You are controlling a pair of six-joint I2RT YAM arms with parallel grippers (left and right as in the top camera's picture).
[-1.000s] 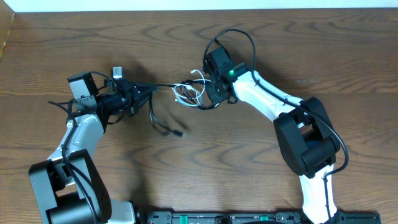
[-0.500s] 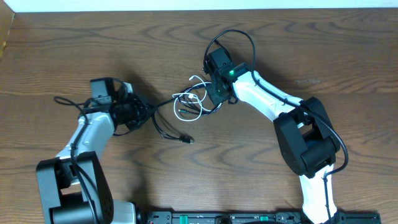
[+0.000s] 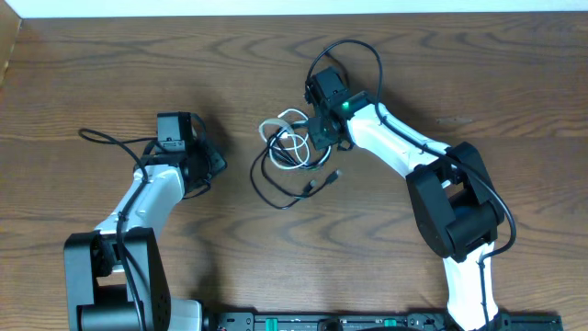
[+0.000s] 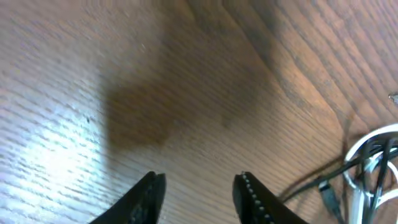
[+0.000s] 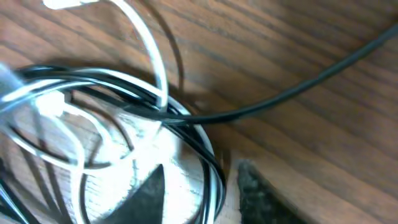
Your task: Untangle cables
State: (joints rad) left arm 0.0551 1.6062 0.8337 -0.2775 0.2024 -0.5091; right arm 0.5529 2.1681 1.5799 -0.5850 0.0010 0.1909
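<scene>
Currently the cables (image 3: 292,158), two black and one white, lie in a loose, overlapping tangle at the middle of the table (image 3: 478,74). The right claw (image 5: 200,179) is partly open with strands running between its fingers, not clamped. The left claw (image 4: 199,186) is open, empty and well apart from them.

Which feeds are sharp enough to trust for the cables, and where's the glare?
Overhead: sharp, evenly lit, cables clear. Left wrist: fairly sharp, dark shadow across the table, glare lower left, cables only at the right edge. Right wrist: close and soft, glare on the table under the cables.
</scene>
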